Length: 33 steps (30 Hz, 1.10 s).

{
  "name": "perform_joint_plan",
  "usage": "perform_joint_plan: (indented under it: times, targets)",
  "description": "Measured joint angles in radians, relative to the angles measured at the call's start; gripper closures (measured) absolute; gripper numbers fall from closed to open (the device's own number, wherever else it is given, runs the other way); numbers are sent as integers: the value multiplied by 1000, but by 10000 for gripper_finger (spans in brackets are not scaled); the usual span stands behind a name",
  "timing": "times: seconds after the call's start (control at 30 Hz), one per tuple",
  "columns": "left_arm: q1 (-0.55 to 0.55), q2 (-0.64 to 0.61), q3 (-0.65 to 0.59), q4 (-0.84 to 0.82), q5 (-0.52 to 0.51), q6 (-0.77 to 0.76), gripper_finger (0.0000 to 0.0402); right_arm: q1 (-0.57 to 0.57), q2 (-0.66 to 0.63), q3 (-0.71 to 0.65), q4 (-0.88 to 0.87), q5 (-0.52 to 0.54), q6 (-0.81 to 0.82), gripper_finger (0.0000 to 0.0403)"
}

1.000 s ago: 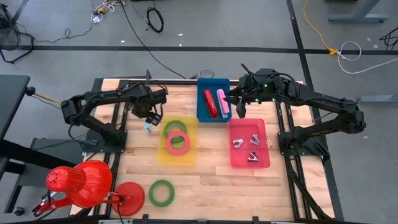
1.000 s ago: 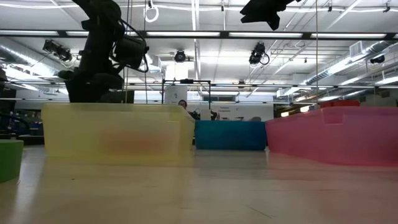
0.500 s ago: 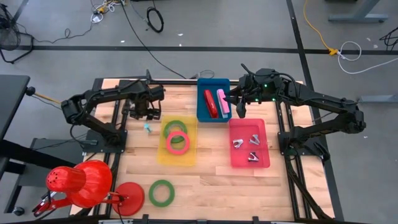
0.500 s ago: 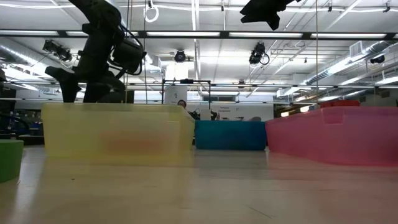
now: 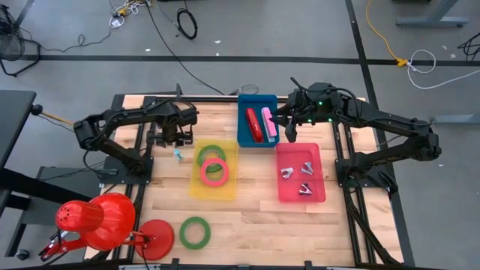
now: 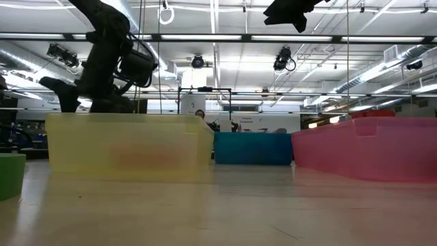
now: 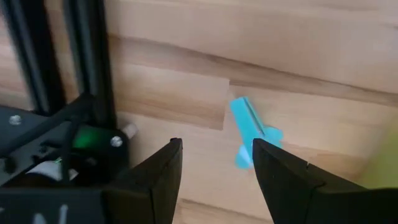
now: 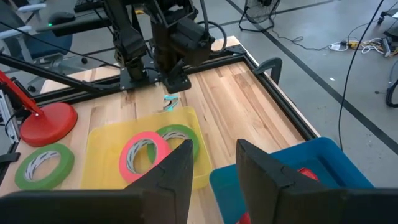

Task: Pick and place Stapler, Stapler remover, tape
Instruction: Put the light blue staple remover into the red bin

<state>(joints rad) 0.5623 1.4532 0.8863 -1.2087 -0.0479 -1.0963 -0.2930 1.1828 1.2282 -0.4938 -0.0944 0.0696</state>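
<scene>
A light blue staple remover [image 5: 178,154] lies flat on the wood just left of the yellow tray [image 5: 196,187]. It also shows in the left wrist view [image 7: 247,130]. My left gripper [image 5: 175,142] hovers over it, open and empty [image 7: 216,154]. The remover sits just beyond the fingertips, untouched. My right gripper [image 5: 289,129] is open and empty [image 8: 214,158] beside the blue tray [image 5: 244,129], which holds a red stapler [image 5: 253,124] and a pink stapler [image 5: 268,123]. A green tape roll [image 5: 212,154] and a pink tape roll [image 5: 214,172] lie in the yellow tray.
A pink tray [image 5: 321,174] at the right holds several metal staple removers [image 5: 298,172]. Another green tape roll [image 5: 195,232] lies on the wood near the front edge. A red lamp-like object [image 5: 97,221] stands at the front left corner. Bare wood shows between the trays.
My left gripper has moved a little toward the table's left edge, above the light blue staple remover, which has stayed where it lay.
</scene>
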Motion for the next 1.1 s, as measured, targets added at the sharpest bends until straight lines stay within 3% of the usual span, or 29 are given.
perform_joint_plan:
  times: [0.23, 0.43, 0.67, 0.93, 1.1]
  targets:
    - [17, 0, -57, 147, -1, -76, 202, 0, 0, 0, 0, 0, 0, 282]
    - [31, 0, -90, 168, -5, -168, 202, 0, 0, 0, 0, 0, -1, 282]
    - [21, 0, -171, 293, 63, -260, 202, 0, 0, 0, 0, 0, -12, 282]
    - [17, 0, -181, 311, 95, -288, 204, 0, 0, 0, 0, 0, -30, 282]
    - [17, 0, -181, 313, 109, -288, 230, 0, 0, 0, 0, 0, -30, 282]
